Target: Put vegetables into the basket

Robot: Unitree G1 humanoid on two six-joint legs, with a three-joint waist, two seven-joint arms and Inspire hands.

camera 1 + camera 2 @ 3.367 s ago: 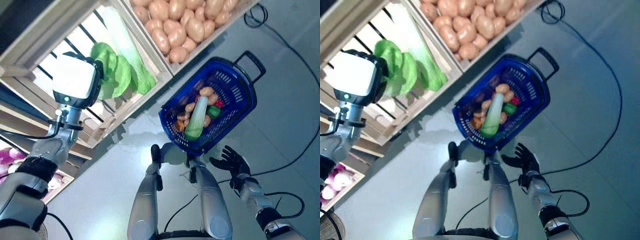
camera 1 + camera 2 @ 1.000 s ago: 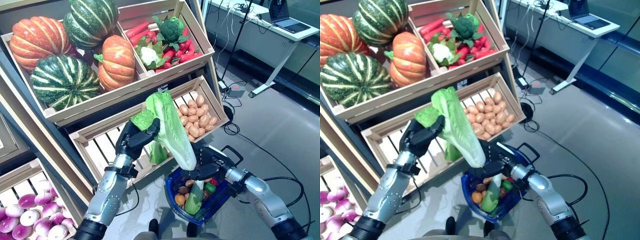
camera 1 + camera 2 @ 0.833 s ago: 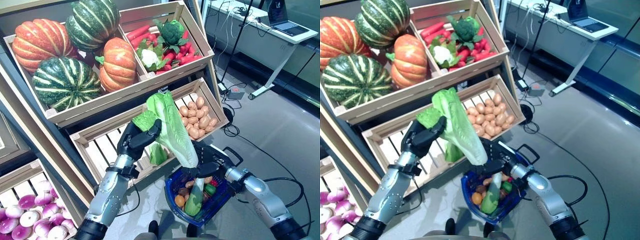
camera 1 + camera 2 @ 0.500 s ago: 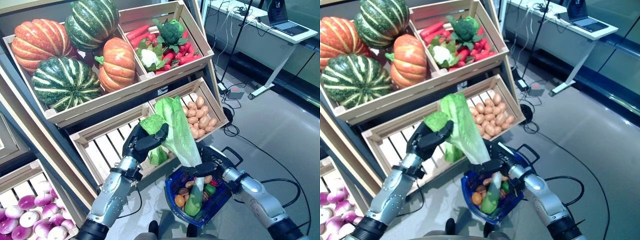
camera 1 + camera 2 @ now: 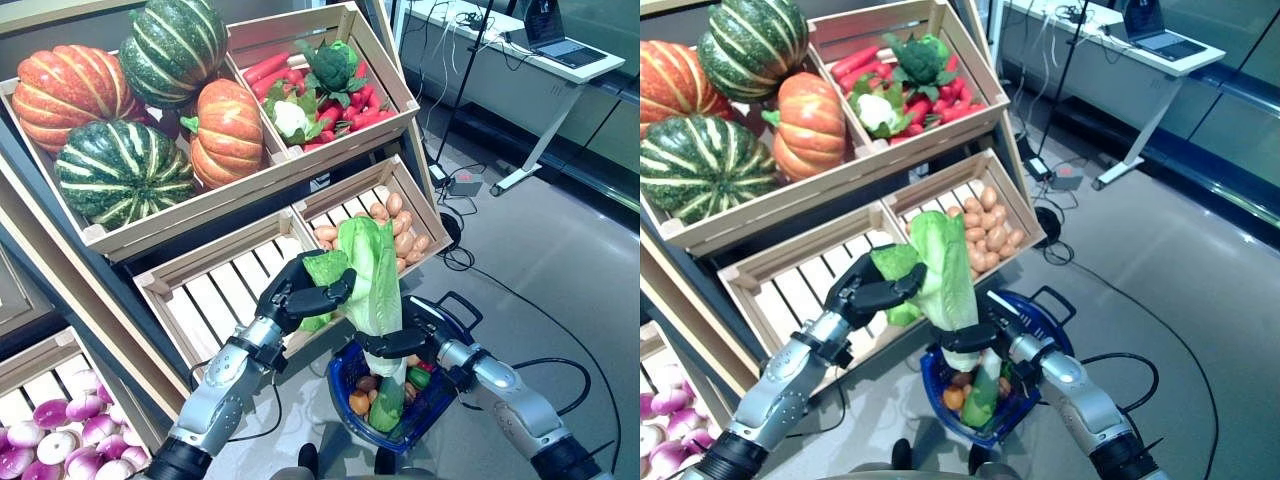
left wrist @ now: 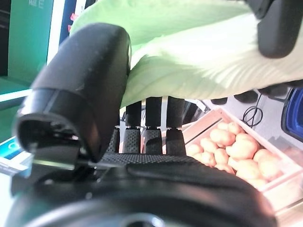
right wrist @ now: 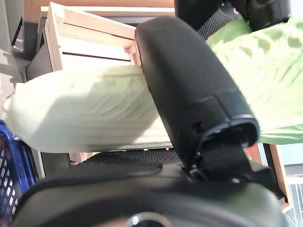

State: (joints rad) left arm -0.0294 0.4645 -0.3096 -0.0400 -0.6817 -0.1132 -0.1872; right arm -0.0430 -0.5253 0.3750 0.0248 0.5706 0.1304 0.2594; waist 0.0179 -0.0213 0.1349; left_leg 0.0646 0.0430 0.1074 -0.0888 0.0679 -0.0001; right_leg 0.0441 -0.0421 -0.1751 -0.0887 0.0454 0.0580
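Now, left robot hand point(image 5: 300, 296) grasping cabbage and right robot hand point(image 5: 400, 342) closing on it point(image 5: 372, 272) | held upright over basket point(image 5: 452, 328) | ready for lowering in.

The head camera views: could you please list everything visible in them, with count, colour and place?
Napa cabbage: one, pale green, held upright above the basket by the left hand.
Basket: one, blue with a black handle, on the floor, holding mixed vegetables including another long pale green one.
Pumpkins: four, two orange and two striped green, top left crate.
Mixed vegetables: red, green and white, top right crate.
Potatoes: many, tan, lower right crate.
Slatted crate: one, pale wood, lower left, green leaves at its right end.
Purple-and-white bulbs: many, bottom left bin.
Desk: white, with a laptop, background.
Left hand: dark, curled round the cabbage's leaves.
Right hand: dark, closing round the cabbage's base.
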